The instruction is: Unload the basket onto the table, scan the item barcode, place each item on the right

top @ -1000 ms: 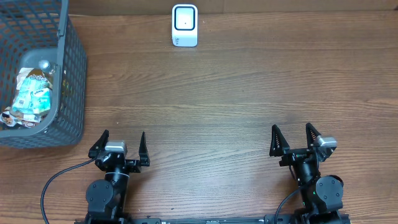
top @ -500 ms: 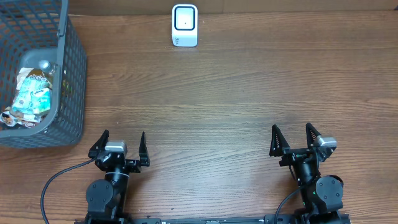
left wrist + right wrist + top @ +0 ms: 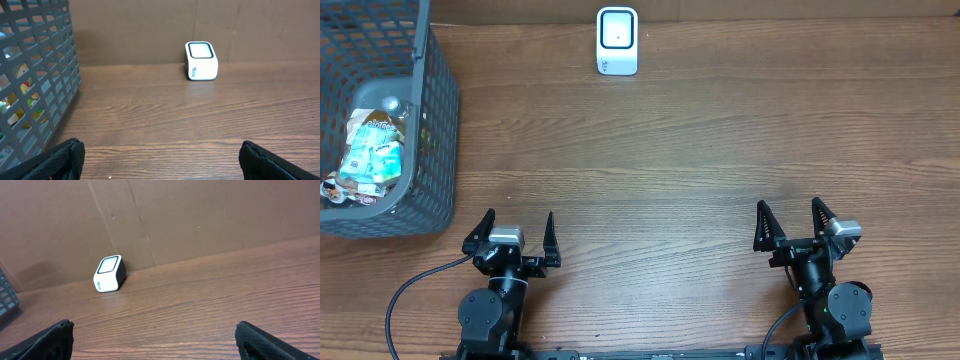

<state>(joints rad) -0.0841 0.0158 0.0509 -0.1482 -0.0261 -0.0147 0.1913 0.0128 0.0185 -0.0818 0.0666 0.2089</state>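
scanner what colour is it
The scanner is white, dark-rimmed on top; the left wrist view shows it best.

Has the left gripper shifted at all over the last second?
No. The left gripper sits at the same spot beside the basket corner in the overhead view, jaws open.

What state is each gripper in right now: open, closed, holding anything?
Left gripper: open, holding nothing.
Right gripper: open, holding nothing.
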